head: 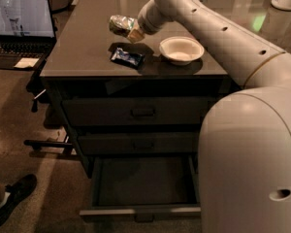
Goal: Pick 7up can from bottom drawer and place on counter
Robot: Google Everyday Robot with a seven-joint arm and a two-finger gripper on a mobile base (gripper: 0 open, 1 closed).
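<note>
The 7up can [119, 24], silvery with green markings, lies sideways in my gripper [131, 33], which is opening just above the counter [87, 38], left of the white bowl. The arm reaches in from the right over the counter. The bottom drawer [143, 183] stands pulled open below, and its inside shows nothing in it.
A dark blue snack packet [127, 57] lies on the counter just below the can. A white bowl [181, 49] sits to the right. An open laptop [22, 25] stands on a surface to the left. A person's shoe [14, 193] is on the floor at lower left.
</note>
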